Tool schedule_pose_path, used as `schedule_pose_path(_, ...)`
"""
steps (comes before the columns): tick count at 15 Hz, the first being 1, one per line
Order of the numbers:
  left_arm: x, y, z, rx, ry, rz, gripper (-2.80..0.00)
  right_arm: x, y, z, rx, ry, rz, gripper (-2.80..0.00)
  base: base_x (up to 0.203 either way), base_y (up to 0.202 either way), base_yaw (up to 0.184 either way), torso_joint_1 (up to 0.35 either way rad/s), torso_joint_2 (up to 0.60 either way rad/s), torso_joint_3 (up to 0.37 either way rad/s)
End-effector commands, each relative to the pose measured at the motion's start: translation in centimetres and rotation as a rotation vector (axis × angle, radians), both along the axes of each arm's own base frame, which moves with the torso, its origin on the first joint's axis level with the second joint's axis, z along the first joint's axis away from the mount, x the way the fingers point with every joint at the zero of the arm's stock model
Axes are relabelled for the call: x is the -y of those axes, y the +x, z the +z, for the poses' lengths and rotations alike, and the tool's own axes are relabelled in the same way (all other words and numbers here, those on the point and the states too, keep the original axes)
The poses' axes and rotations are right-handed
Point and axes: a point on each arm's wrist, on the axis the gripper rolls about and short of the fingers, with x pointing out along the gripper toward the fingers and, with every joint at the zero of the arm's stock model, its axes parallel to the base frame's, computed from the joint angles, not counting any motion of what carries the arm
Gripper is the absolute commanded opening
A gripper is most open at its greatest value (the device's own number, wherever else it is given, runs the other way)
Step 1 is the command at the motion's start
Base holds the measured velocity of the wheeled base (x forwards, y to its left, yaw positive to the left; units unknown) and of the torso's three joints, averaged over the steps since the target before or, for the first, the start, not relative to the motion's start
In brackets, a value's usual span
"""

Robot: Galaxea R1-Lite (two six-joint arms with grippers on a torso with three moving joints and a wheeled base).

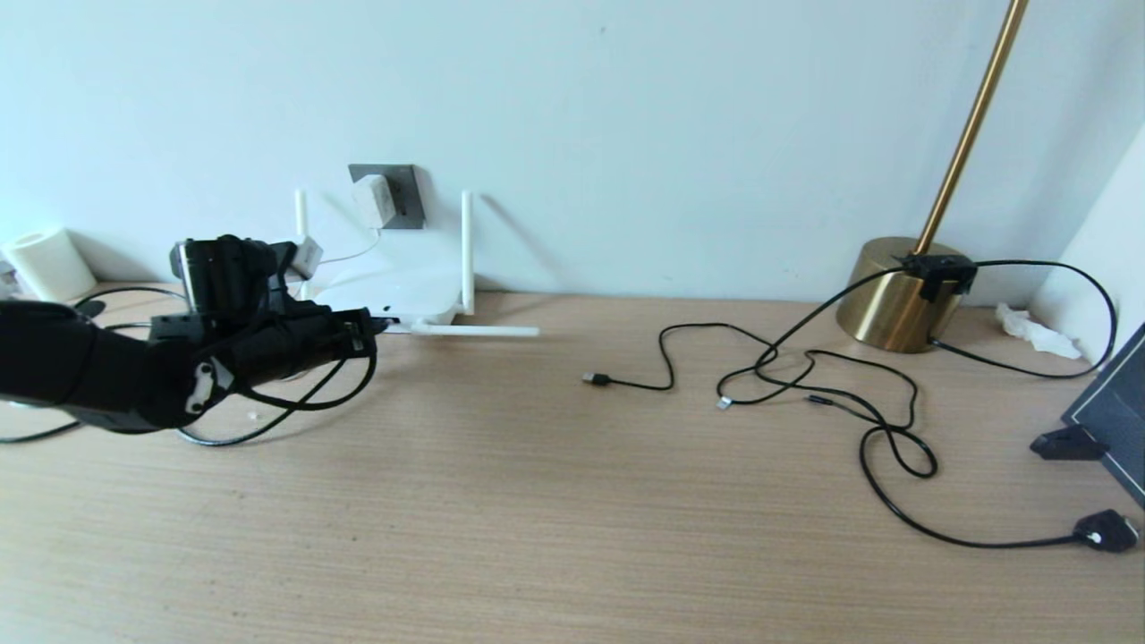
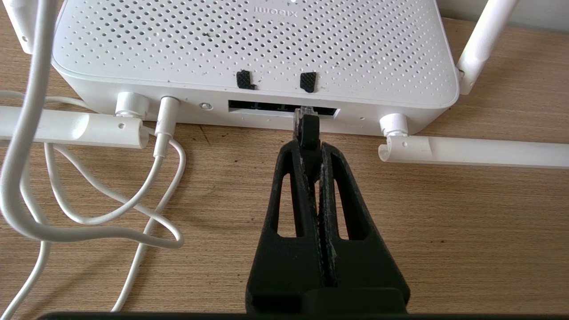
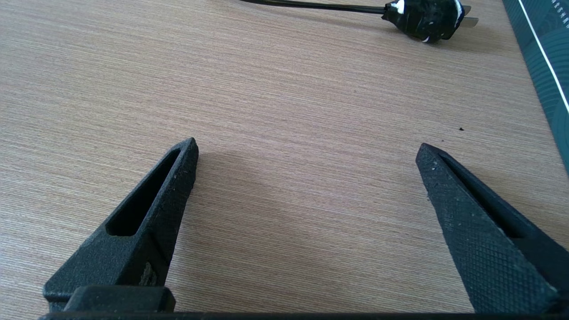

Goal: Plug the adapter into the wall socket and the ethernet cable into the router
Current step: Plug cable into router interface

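The white router (image 2: 266, 40) lies on the wooden table by the wall, its port edge facing my left gripper (image 2: 309, 146). That gripper is shut on the black boot of the ethernet cable (image 2: 307, 130). The cable's clear plug tip sits at the mouth of the dark port slot (image 2: 262, 106). In the head view the left gripper (image 1: 380, 324) reaches the router (image 1: 394, 291), and the black cable (image 1: 295, 402) loops beneath the arm. The white adapter (image 1: 371, 199) sits in the grey wall socket (image 1: 410, 192). My right gripper (image 3: 306, 149) hangs open over bare table.
A white cord (image 2: 164, 146) is plugged into the router and coils beside it. Black USB cables (image 1: 760, 376) sprawl mid-table toward a gold lamp base (image 1: 894, 295). A black mains plug (image 1: 1105, 529) and dark panel (image 1: 1118, 411) lie at the right. A white paper roll (image 1: 49, 264) stands far left.
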Motion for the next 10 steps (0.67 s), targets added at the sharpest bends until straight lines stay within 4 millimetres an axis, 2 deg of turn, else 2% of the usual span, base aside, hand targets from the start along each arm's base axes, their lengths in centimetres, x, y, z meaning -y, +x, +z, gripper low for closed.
schedule_pose_path(1, 0.00, 0.01, 0.00, 0.002, -0.001, 0.000, -2.80, 0.00, 0.02, -0.12, -0.005, -0.001, 0.001, 0.00, 0.000, 0.000, 0.000, 0.000, 0.00, 0.000)
schedule_pose_path(10, 0.06, 0.17, 0.18, 0.009, -0.001, -0.002, -2.80, 0.00, -0.03, -0.12, 0.001, -0.001, -0.001, 0.00, 0.000, 0.000, 0.000, 0.000, 0.00, 0.000)
